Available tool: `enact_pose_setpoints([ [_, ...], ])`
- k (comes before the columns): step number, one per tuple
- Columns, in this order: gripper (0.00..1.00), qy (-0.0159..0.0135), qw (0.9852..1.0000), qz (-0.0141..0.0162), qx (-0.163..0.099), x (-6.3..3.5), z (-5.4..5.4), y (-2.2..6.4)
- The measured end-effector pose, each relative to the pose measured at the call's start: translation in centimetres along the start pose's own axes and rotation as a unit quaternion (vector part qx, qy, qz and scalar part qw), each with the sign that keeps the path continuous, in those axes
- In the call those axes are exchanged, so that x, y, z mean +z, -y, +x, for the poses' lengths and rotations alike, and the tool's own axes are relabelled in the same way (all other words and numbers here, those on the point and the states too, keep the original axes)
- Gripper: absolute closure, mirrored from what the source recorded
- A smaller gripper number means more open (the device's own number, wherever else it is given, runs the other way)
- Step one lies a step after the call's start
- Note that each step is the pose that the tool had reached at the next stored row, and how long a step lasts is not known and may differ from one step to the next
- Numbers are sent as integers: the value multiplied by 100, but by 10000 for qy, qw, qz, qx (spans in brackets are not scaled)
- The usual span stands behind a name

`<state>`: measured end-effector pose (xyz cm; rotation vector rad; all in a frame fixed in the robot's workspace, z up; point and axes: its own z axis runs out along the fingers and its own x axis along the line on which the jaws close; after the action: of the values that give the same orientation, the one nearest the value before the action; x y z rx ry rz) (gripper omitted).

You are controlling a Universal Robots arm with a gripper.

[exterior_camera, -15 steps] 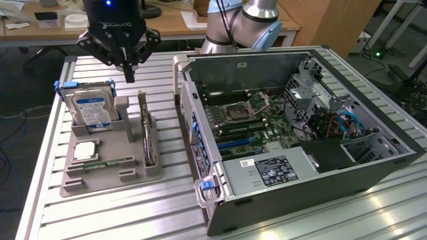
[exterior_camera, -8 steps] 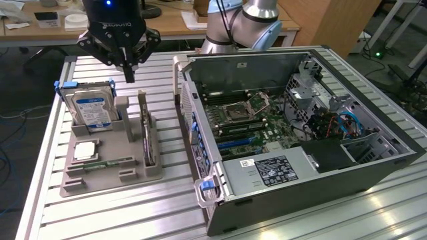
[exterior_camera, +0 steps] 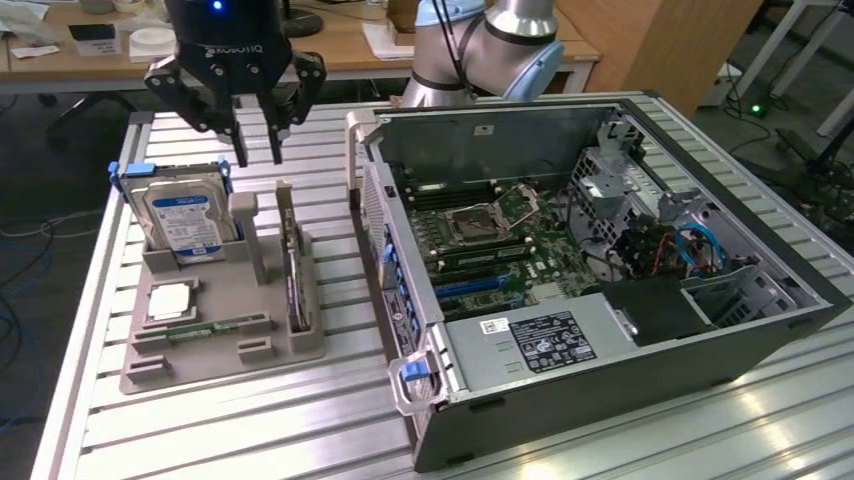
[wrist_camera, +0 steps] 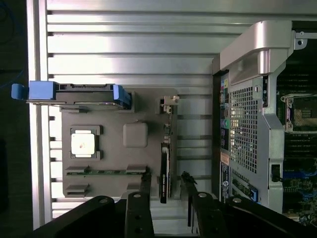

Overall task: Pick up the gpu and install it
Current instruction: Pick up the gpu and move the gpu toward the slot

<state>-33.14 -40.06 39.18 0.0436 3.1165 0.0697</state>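
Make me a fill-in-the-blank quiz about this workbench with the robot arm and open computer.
The thin dark gpu card with a silvery bracket stands on ___ in the grey plastic holder. The gripper hangs above the holder, its fingers holding ___. The silver hard drive with a blue-white label stands at the exterior view's ___ of the card.
Missing: edge; nothing; left.

A grey tray (exterior_camera: pixel 254 300) held an upright hard drive (exterior_camera: pixel 187 222), a processor (exterior_camera: pixel 171 300) and a memory stick (exterior_camera: pixel 214 328); an open computer case (exterior_camera: pixel 601 240) stood beside it.
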Motion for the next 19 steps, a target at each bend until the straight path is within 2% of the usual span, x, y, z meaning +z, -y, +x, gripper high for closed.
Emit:
enact_pose_setpoints([
  [1, 59, 0, 10000, 0, 0, 0, 0, 0],
  [2, 59, 0, 10000, 0, 0, 0, 0, 0],
  [4, 47, 0, 10000, -1, -11, 1, 0, 0],
  [6, 47, -6, 9999, -3, -124, 11, 1, 0],
  [7, 41, -13, 9998, -5, -203, 20, 1, 0],
  [10, 41, -35, 9996, -5, -294, 56, 1, 2],
  [12, 41, -54, 9995, 6, -312, 80, 0, 3],
  [19, 41, -77, 9995, 9, -312, 168, -3, 10],
])
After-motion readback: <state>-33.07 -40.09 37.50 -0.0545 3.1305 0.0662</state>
